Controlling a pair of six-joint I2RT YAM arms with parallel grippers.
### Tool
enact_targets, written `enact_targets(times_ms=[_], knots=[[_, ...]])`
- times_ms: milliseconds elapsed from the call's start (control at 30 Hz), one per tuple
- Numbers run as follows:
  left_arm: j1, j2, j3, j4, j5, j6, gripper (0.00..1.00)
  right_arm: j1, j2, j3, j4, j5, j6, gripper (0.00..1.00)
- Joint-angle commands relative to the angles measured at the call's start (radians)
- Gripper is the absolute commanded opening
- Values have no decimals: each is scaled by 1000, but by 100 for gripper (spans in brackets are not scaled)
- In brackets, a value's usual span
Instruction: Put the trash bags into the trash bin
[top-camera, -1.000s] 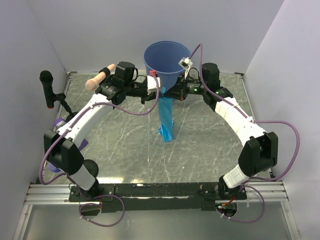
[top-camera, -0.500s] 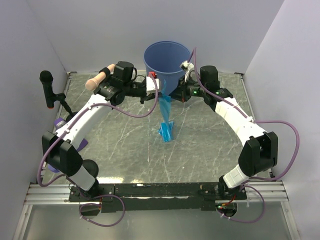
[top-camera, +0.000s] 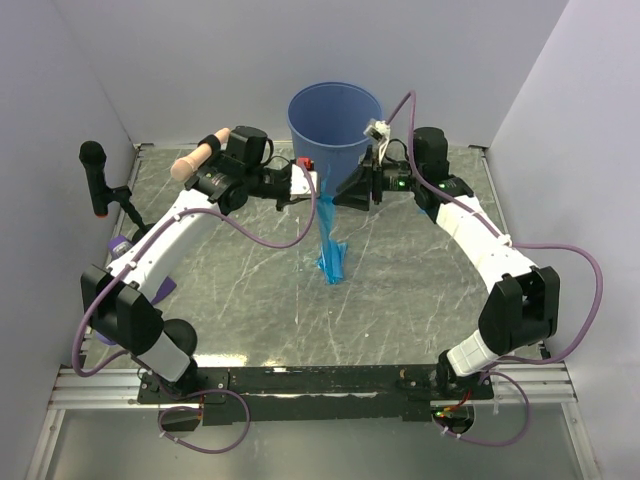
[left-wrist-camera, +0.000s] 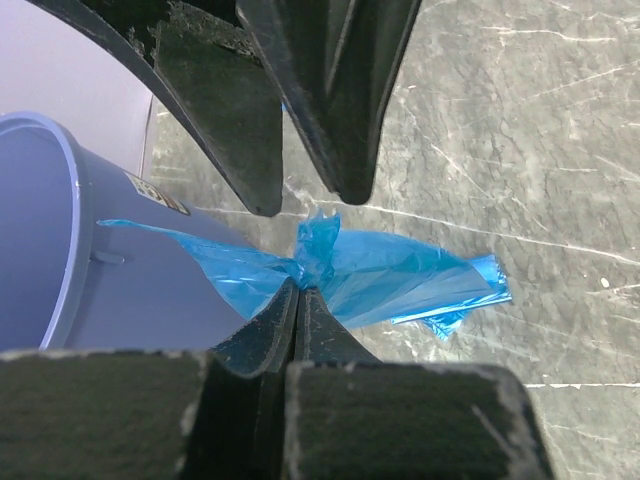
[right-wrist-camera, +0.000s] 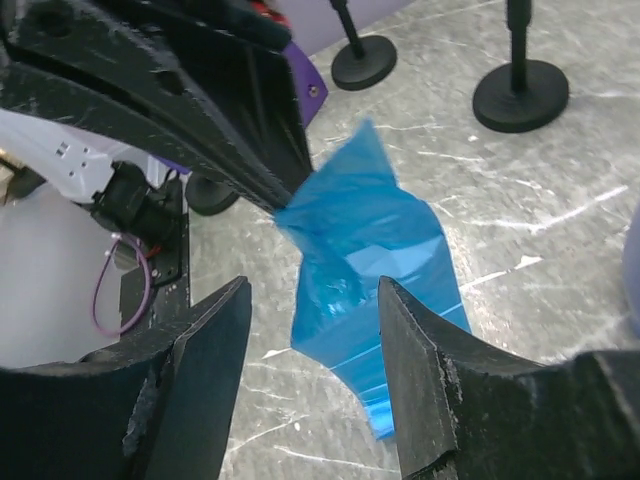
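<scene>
One thin blue trash bag (top-camera: 330, 240) hangs from my left gripper (top-camera: 317, 179), which is shut on its bunched top (left-wrist-camera: 312, 250). The bag's lower end rests on the table. Right behind it stands the round blue trash bin (top-camera: 335, 115), whose wall (left-wrist-camera: 40, 250) fills the left of the left wrist view. My right gripper (top-camera: 338, 196) is open just right of the bag's top, touching nothing. In the right wrist view the bag (right-wrist-camera: 375, 240) hangs beyond the spread right gripper (right-wrist-camera: 312, 290), and the left gripper's fingers (right-wrist-camera: 220, 110) pinch its upper corner.
A black microphone stand (top-camera: 96, 180) rises at the left wall, with round stand bases (right-wrist-camera: 520, 95) on the marbled table. A peach-coloured handle (top-camera: 195, 158) lies behind the left arm. A purple item (top-camera: 118, 245) sits at the left edge. Walls close in on three sides.
My right gripper has opened and let go of the bag, drawing back slightly to the right. The bag now hangs from the left gripper alone, pulled into a narrower strip.
</scene>
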Motion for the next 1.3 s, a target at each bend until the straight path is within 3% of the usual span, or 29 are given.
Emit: enact_targets(times_ms=[0,200,333,567,967,1267], knots=[[-1,-33,42,-8,40,24,1,23,-39,47,-12,-40,-99,60],[-3,-38,45,-17,55,24,1,32,-30,70,-66,68,-187,56],[-3,-29,67,-43,66,29,1,34,-10,86,-31,117,-154,52],[-3,-29,65,-19,61,7,0,41,7,112,-54,10,-187,53],[-3,-41,51,6,74,-28,1,64,13,101,-81,59,-233,52],[-3,-47,35,32,64,-51,1,69,25,115,-94,25,-250,23]])
